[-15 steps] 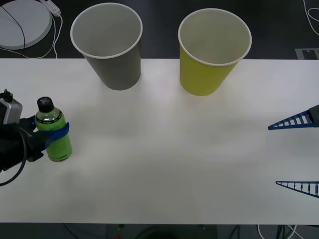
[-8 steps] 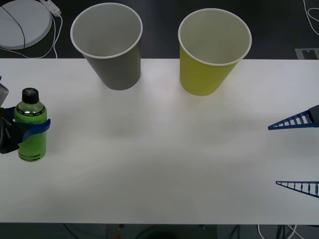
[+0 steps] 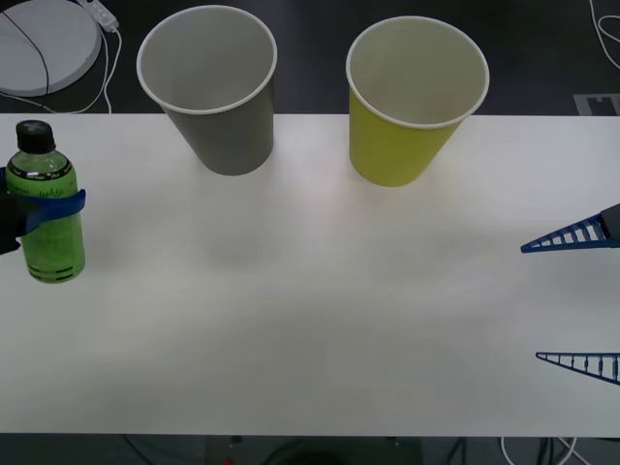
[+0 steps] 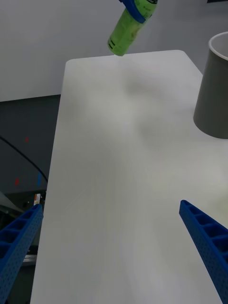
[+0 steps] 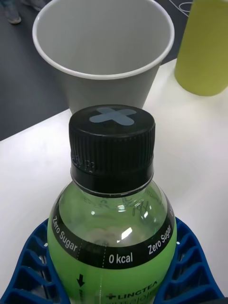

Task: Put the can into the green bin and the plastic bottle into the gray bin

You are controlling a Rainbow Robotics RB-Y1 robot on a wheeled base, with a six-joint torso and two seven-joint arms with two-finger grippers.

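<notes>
One pincer, the left (image 3: pixel 44 208), grips the plastic bottle (image 3: pixel 48 218) upright, clear of the counter (image 3: pixel 320 291), for the gray bin (image 3: pixel 208 87); the right pincer (image 3: pixel 581 300) waits open.

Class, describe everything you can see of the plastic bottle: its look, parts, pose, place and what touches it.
The plastic bottle is small and clear, filled with bright green liquid, with a ribbed black screw cap bearing a gray cross and a black band reading "Zero Sugar 0 kcal". It stands upright at the table's far left edge, lifted off the surface, clamped around its middle by the left gripper and its blue fingers. The gray bin stands beyond it.
</notes>
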